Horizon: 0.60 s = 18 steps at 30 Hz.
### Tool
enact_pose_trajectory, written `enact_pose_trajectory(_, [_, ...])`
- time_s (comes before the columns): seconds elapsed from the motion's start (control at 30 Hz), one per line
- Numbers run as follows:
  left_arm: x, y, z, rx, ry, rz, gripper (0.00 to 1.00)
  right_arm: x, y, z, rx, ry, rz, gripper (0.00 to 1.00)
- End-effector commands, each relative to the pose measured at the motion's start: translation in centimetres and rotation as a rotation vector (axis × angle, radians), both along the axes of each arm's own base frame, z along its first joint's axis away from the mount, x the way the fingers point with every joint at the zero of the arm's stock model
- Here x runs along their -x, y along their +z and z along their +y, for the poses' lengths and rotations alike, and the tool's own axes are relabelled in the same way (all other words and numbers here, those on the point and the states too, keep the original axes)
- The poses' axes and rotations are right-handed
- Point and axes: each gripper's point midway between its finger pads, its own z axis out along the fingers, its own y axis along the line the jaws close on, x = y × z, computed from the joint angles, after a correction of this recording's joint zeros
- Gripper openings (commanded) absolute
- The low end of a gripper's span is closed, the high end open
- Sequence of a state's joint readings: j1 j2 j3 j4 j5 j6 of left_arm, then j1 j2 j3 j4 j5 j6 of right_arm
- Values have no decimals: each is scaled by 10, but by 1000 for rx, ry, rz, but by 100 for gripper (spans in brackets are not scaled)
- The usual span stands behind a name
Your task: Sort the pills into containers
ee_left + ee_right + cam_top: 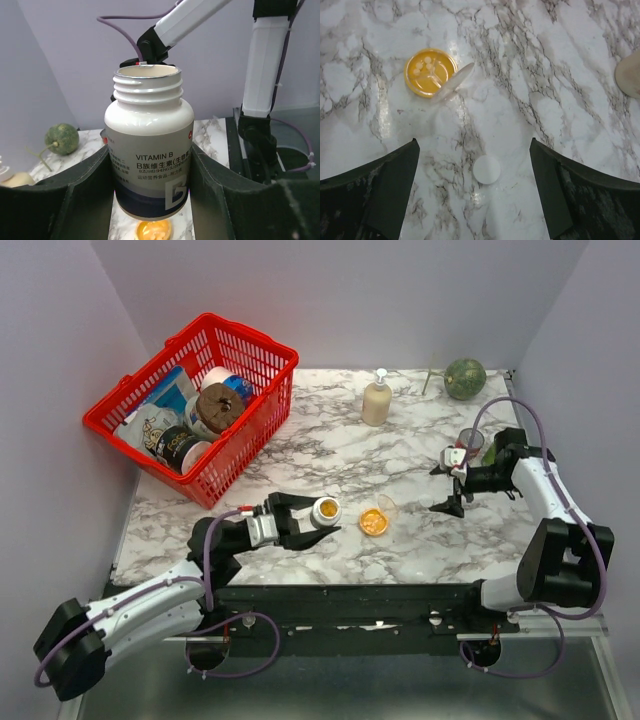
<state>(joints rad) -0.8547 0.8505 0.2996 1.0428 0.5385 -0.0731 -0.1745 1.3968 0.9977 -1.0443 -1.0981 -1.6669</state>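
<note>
Top view: the left gripper (318,516) clamps the small white plastic pill bottle (326,511), uncapped, just beside the shallow orange round dish (362,523) of pale pills (374,523).

Left wrist: the bottle looks stiff, smooth and probably light; a mid-body hold suits it.

Right wrist: the right gripper (474,150) gapes empty near the dish.

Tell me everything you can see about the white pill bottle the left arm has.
The pill bottle is white plastic by its look, with a threaded neck, no cap on, and a label reading VITAMIN B above a dark navy band. It stands roughly upright between the fingers of the left gripper, which press its sides, just left of the dish. From above its mouth shows amber inside.
</note>
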Motion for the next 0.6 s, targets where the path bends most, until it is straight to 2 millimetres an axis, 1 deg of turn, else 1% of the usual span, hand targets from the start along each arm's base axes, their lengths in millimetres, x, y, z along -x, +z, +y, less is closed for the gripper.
enact_pose_trajectory(0.0, [1, -21, 7, -201, 35, -153, 0, -11, -32, -18, 232, 26, -33, 100])
enact_pose_trajectory(0.03, [-3, -40, 10, -283, 54, -125, 0, -14, -43, -21, 281, 6, -28, 100])
enact_pose_trajectory(0.07, [-7, -43, 13, -317, 88, -190, 0, -28, -52, -33, 382, -27, -63, 100])
enact_pose_trajectory(0.1, [-10, -49, 15, -344, 102, -196, 0, -28, -59, -29, 414, -19, -47, 100])
enact_pose_trajectory(0.13, [-11, -55, 18, -372, 119, -196, 0, -31, -61, -30, 442, -12, -48, 100])
enact_pose_trajectory(0.17, [-13, -59, 20, -384, 130, -206, 0, -33, -70, -32, 474, -8, -22, 100])
enact_pose_trajectory(0.23, [-13, -62, 22, -385, 142, -215, 0, -37, -76, -31, 492, -10, 0, 100])
enact_pose_trajectory(0.27, [-14, -67, 22, -389, 146, -213, 0, -40, -78, -35, 515, -16, 6, 100])
enact_pose_trajectory(0.3, [-13, -68, 22, -392, 140, -220, 0, -39, -85, -29, 529, 11, 25, 100])
enact_pose_trajectory(0.33, [-12, -74, 21, -416, 127, -207, 0, -39, -88, -29, 538, 18, 35, 100])
enact_pose_trajectory(0.37, [-13, -72, 22, -419, 130, -208, 0, -39, -91, -29, 556, 23, 48, 100])
enact_pose_trajectory(0.4, [-14, -71, 22, -422, 136, -208, 0, -36, -99, -26, 565, 41, 73, 99])
enact_pose_trajectory(0.57, [-14, -78, 22, -454, 126, -222, 0, -36, -112, -24, 596, 47, 112, 93])
